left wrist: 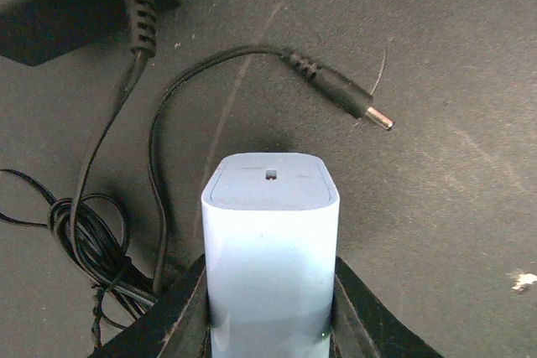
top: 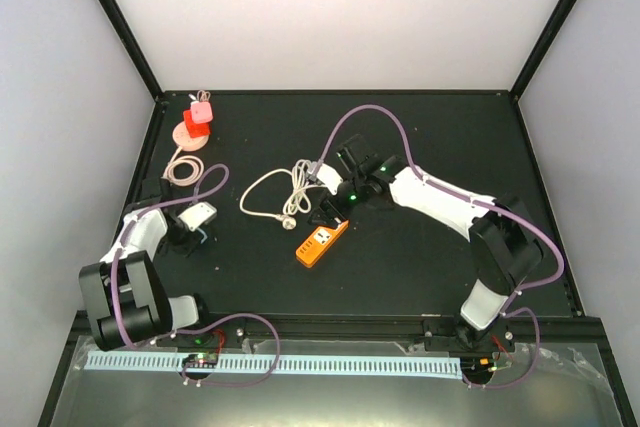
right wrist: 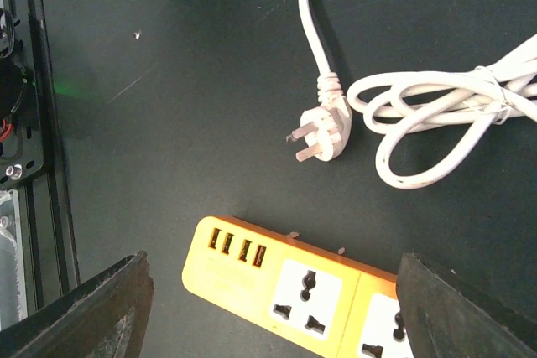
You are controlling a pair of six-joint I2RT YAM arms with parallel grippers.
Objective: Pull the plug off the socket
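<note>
Right wrist view puts the right gripper (right wrist: 273, 262) directly over the orange power strip (right wrist: 285, 287), jaws spread wide on either side of it and holding nothing. That wide stance looks suited to straddling the strip or a plug body. The white plug (right wrist: 323, 127) lies flat on the counter (right wrist: 168, 106) beyond the strip, pins facing away from the sockets and apart from them, with its white cord (right wrist: 436, 102) bundled in loops alongside. Judging from this, the plug is already out.

As for anything that holds something: the strip's sockets and small ports are the only receptacles, and every one in view is vacant; its far end runs out of frame here, though the top view shows nothing plugged in.

The left gripper (left wrist: 270, 291) is well apart at the left side of the counter, closed on a white block (left wrist: 270, 224) clamped upright between its fingers, moving it and about to let it go. A black adapter (left wrist: 67, 6) and its loose barrel connector (left wrist: 344, 96) lie ahead of it
</note>
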